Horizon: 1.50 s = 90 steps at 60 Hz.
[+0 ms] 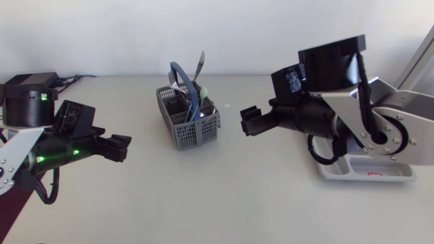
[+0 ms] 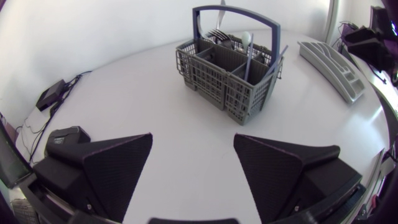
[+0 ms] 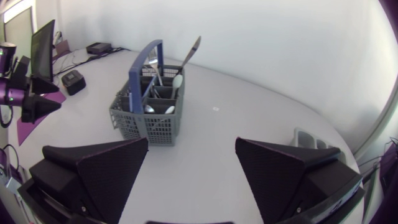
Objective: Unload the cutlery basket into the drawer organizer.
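A grey cutlery basket [image 1: 188,120] with a blue handle [image 1: 184,76] stands at mid-table. It holds a knife [image 1: 199,66], a spoon [image 2: 247,41], forks [image 2: 217,35] and other cutlery. My left gripper [image 1: 121,148] hovers left of the basket, open and empty, pointing toward it. The left wrist view shows its fingers [image 2: 118,165] wide apart with the basket [image 2: 230,81] ahead. My right gripper [image 1: 249,122] hangs open and empty just right of the basket [image 3: 149,111]. The grey drawer organizer [image 1: 366,171] lies at the right, partly hidden under my right arm, and its compartments [image 2: 329,65] show in the left wrist view.
A small black box [image 3: 73,81] and a flat black device [image 2: 50,94] with cables lie near the table's back left. A tiny white speck [image 1: 227,106] sits just right of the basket. Bare tabletop spreads in front of the basket and between the grippers.
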Motion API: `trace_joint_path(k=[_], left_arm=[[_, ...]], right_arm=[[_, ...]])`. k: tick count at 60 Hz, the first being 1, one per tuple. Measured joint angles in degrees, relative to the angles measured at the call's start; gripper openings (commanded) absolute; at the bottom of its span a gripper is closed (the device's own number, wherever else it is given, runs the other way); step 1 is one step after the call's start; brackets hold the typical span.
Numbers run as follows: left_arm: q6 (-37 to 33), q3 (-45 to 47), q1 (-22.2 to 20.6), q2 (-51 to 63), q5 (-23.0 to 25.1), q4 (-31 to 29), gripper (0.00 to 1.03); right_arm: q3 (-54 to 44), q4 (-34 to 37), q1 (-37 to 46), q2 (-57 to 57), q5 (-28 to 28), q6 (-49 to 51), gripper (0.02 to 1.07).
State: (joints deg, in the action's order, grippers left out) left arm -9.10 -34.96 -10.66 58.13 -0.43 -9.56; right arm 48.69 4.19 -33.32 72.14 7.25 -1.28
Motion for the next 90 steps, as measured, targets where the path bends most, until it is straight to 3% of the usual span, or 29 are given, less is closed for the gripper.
trace_joint_path(k=[8,18,46,59,71,90], left_arm=[[-0.39,-0.02,-1.60,2.51,0.66,3.34,0.92],[-1.18,-0.31,-1.60,6.43,2.99,5.40,0.92],[-2.62,-0.33,-2.45,7.30,3.08,9.25,0.92],[-3.02,-0.33,-3.65,7.30,3.19,10.62,0.92],[-3.19,-0.31,-4.55,7.69,3.19,10.75,0.92],[-3.19,-0.28,-6.25,7.76,3.17,10.25,0.92]], right_arm=[[4.66,0.83,0.00,4.11,-4.50,0.46,1.03],[12.76,2.19,-0.79,11.47,-4.72,1.09,1.02],[33.90,8.26,-6.73,30.67,-4.33,1.29,0.92],[41.00,10.88,-6.75,36.94,-4.02,1.29,0.52],[42.62,11.02,-7.10,39.10,-3.85,1.29,0.21],[41.22,11.02,-6.32,37.83,-5.01,0.37,0.19]])
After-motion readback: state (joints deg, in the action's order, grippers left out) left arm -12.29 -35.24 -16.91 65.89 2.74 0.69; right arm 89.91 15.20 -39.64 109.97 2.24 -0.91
